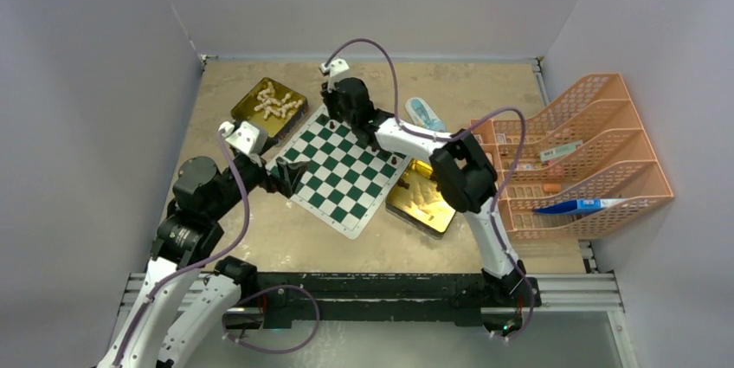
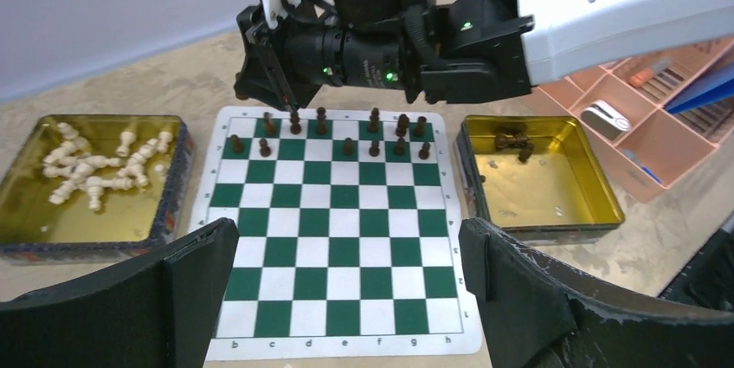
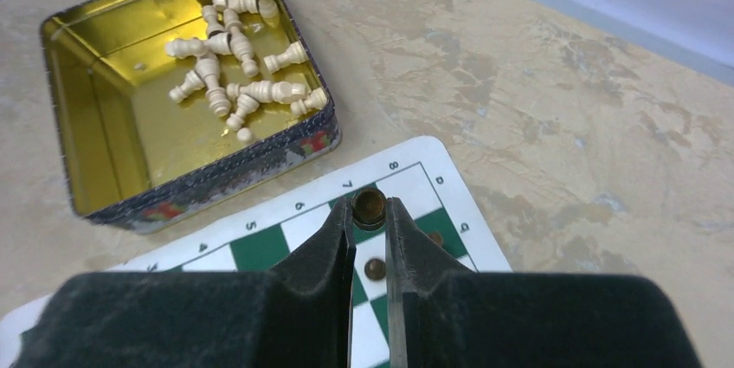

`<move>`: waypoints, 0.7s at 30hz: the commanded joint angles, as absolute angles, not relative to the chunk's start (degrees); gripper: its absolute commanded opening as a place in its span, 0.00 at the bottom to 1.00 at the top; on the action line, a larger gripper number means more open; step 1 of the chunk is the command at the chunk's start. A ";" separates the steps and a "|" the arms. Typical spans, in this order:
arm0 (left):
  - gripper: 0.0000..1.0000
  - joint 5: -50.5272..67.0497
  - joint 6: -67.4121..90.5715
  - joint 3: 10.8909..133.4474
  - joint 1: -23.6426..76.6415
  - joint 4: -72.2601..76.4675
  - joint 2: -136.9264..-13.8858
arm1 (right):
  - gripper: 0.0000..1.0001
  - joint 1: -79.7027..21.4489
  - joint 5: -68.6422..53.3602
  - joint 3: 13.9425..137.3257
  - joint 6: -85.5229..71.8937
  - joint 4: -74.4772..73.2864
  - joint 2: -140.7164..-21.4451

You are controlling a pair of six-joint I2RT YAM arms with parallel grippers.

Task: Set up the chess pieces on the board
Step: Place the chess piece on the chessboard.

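Note:
The green-and-white board (image 1: pixel 342 173) lies mid-table. Several dark brown chess pieces (image 2: pixel 346 136) stand in two rows along its far side in the left wrist view. My right gripper (image 3: pixel 370 209) is shut on a dark brown piece (image 3: pixel 370 203), held upright over the board's corner squares by the 7 and 8 marks. From above, the right gripper (image 1: pixel 333 112) hangs at the board's far corner. My left gripper (image 2: pixel 346 234) is open and empty, high over the board's near edge (image 2: pixel 333 238); from above, the left gripper (image 1: pixel 290 176) is at the board's left side.
A gold tin (image 1: pixel 268 106) of cream-white pieces (image 3: pixel 234 82) sits at the board's far left. A second gold tin (image 2: pixel 541 182) right of the board holds a few dark pieces (image 2: pixel 512 143). An orange file rack (image 1: pixel 580 156) fills the right side. A white-and-blue object (image 1: pixel 424 112) lies behind the board.

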State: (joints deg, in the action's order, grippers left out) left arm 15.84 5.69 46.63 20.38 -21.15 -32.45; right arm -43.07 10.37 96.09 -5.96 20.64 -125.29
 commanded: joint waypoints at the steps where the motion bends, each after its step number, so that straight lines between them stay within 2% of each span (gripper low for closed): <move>1: 1.00 11.12 4.39 46.10 20.22 -20.48 -31.03 | 0.07 -43.00 13.10 106.47 -3.36 17.55 -131.38; 21: 1.00 10.27 4.61 46.45 20.22 -20.85 -30.29 | 0.08 -42.86 16.49 115.22 -0.35 19.29 -142.53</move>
